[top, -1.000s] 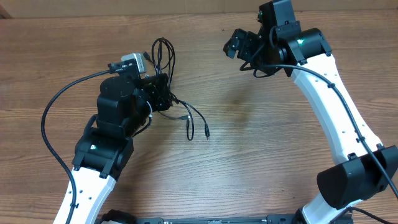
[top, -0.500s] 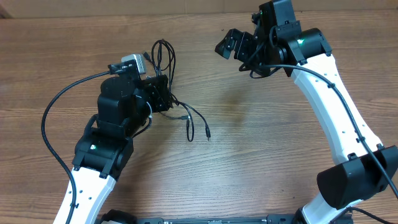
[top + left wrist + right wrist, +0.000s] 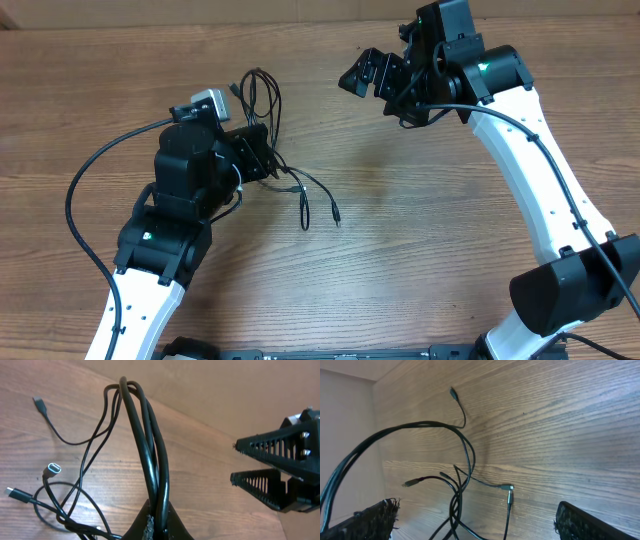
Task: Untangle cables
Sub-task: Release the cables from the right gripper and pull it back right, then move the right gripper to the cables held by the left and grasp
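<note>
The cables (image 3: 262,95) are a tangle of thin black cords. One loop stands up beyond my left gripper (image 3: 258,150), and loose plug ends (image 3: 335,214) hang in the air to its right. In the left wrist view the left gripper (image 3: 159,512) is shut on a bunch of cable strands (image 3: 150,445) that rise from its jaws. My right gripper (image 3: 355,72) hangs open to the right of the loop, apart from it. It also shows in the left wrist view, the right gripper (image 3: 235,462) with jaws wide. From the right wrist, the cables (image 3: 465,450) lie between and beyond the spread fingers (image 3: 585,522).
The wooden table (image 3: 430,220) carries both arms. A thick black robot wire (image 3: 85,190) arcs at the left of the left arm. A pale wall (image 3: 225,390) borders the table's far edge.
My right gripper has moved left, closer to the cable loop, staying open. The left gripper still holds the cables and has shifted only slightly.
</note>
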You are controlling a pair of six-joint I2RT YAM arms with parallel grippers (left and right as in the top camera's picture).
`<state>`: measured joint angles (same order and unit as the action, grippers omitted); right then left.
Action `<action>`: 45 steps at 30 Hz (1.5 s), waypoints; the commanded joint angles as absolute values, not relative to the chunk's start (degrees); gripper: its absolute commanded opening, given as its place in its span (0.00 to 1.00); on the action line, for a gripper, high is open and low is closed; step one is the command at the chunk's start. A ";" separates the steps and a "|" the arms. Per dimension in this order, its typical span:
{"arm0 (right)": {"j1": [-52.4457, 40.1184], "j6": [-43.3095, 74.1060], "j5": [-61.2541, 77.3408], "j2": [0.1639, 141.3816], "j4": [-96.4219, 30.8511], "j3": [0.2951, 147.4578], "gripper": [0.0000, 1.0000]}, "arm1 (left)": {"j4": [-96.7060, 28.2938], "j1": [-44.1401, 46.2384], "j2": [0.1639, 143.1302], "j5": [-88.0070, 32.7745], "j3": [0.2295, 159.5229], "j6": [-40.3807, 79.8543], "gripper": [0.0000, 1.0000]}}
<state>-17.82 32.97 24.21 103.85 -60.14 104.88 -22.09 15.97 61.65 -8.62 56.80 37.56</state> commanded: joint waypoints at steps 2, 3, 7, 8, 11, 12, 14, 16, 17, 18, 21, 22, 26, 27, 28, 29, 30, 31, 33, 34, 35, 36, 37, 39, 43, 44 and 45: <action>-18.04 32.93 25.28 101.27 -60.99 106.48 1.00 | -22.31 15.66 60.55 -10.79 58.04 37.52 0.04; -18.04 32.93 25.93 101.27 -61.04 106.48 1.00 | -22.28 15.66 60.58 -11.03 58.04 37.52 0.04; -18.04 32.93 27.16 101.27 -61.06 106.48 1.00 | -22.09 15.66 60.62 -12.38 58.04 37.54 0.04; -18.04 32.93 27.16 101.27 -61.30 106.48 1.00 | -22.11 15.66 60.62 -12.64 58.04 37.54 0.04; -18.04 32.93 27.14 101.27 -62.72 106.48 1.00 | -22.09 15.66 60.62 -12.99 58.04 37.54 0.04; -18.04 32.93 27.14 101.27 -63.42 106.48 1.00 | -22.06 15.66 60.62 -12.95 58.04 37.74 0.04; -18.22 32.93 27.14 101.27 -64.60 106.48 1.00 | -22.02 15.66 60.62 -12.01 58.04 38.48 0.04; -18.57 32.93 27.14 101.27 -65.47 106.48 1.00 | -22.06 15.66 60.62 -9.80 58.04 41.17 0.04; -18.85 32.93 27.16 101.27 -65.89 106.48 1.00 | -22.13 15.66 60.64 -8.19 58.04 43.70 0.04; -19.18 32.93 27.16 101.27 -66.30 106.48 1.00 | -22.33 15.66 60.64 -6.09 58.02 47.44 0.04; -20.34 32.93 27.14 101.27 -68.07 106.48 1.00 | -23.14 15.66 60.66 0.43 58.02 59.59 0.04; -20.80 32.93 27.16 101.27 -68.82 106.48 1.00 | -23.66 15.66 60.71 2.48 58.02 64.07 0.04; -22.63 32.91 29.30 101.27 -71.16 106.48 1.00 | -25.63 15.66 60.73 8.73 58.02 83.05 0.04; -23.07 32.91 30.30 101.27 -71.77 106.48 1.00 | -25.80 15.66 60.73 9.52 58.02 87.07 0.04; -23.51 32.91 30.98 101.27 -72.40 106.48 1.00 | -25.89 15.66 60.73 9.61 58.02 90.11 0.04; -23.97 32.88 31.18 101.27 -72.97 106.48 1.00 | -25.93 15.66 60.73 9.58 58.02 93.21 0.04; -24.64 32.67 31.09 101.27 -73.87 106.48 1.00 | -25.96 15.66 60.73 9.56 58.02 96.18 0.04; -25.17 32.25 30.92 101.27 -74.11 106.48 1.00 | -25.96 15.66 60.73 9.67 58.02 97.51 0.04; -26.35 29.69 29.89 101.27 -73.43 106.48 1.00 | -25.96 15.66 60.73 10.98 58.02 98.00 0.04; -27.16 28.25 28.47 101.27 -72.77 106.48 1.00 | -25.93 15.66 60.73 12.08 58.02 98.02 0.04; -27.83 27.38 27.31 101.27 -72.40 106.48 1.00 | -25.98 15.66 60.73 12.78 58.02 98.35 0.05; -28.77 26.33 25.61 101.27 -71.96 106.48 1.00 | -26.04 15.66 60.73 13.69 58.02 99.37 0.05; -29.47 25.71 23.90 101.27 -71.72 106.48 1.00 | -26.24 15.66 60.73 14.41 58.02 100.68 0.05; -30.92 25.34 19.84 101.27 -71.64 106.48 1.00 | -27.20 15.66 60.73 16.38 58.02 104.62 0.04; -33.17 25.17 13.93 101.27 -71.61 106.48 1.00 | -30.52 15.64 60.73 21.41 58.02 113.86 0.04; -33.45 25.19 13.93 101.27 -71.59 106.45 1.00 | -30.59 15.62 60.75 22.17 58.02 114.54 0.04; -33.85 25.17 13.91 101.30 -71.53 106.32 1.00 | -30.50 15.59 60.75 22.94 58.02 115.07 0.04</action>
